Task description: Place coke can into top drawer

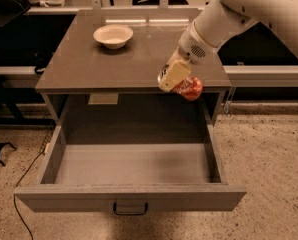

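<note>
Here the pincer (175, 77) pinches the coke can (191, 88) (tilted) above the top drawer (64, 198).

Smooth cream plastic gripper (180, 81), at the near right edge of the glossy bench (89, 66), grips the shiny metal coke can (192, 89)

White, smooth-shelled robot arm ending in a pale gripper

The arm (254, 6) is thick and rounded, its off-white casing running in bulging segments with soft seams between them. The narrower wrist section (198, 49) carries a small round patch of dark dots, like a speaker grille. The gripper (178, 79) sits at the arm's lower end, just right of the view's centre; its one visible finger (174, 74) is a flat, squarish, pale yellow pad.
</note>
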You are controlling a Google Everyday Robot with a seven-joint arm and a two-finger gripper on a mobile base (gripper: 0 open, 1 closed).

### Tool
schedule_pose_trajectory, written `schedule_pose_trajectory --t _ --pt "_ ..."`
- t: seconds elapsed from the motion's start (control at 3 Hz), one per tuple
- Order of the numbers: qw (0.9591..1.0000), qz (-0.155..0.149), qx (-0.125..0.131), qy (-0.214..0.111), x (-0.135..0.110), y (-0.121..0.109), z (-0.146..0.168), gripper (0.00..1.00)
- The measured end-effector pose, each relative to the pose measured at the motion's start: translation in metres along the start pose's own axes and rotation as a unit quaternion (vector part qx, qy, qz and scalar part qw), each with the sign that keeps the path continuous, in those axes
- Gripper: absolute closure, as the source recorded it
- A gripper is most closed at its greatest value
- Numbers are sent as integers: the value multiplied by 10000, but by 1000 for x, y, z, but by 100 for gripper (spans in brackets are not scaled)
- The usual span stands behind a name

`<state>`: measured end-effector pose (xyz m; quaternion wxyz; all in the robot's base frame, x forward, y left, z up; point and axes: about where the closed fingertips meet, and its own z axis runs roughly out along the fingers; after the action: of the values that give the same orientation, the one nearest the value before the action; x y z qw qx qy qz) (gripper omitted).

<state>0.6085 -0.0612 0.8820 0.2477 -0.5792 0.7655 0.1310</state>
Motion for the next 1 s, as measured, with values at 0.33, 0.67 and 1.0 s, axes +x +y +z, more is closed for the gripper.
schedule_pose_trajectory --t 0.33,0.67,1.0 --pt "9977 364 -258 510 15 33 25 100" --pt "9924 787 -485 808 26 64 50 100" --pt "9850 1172 -771 1009 40 89 95 100"
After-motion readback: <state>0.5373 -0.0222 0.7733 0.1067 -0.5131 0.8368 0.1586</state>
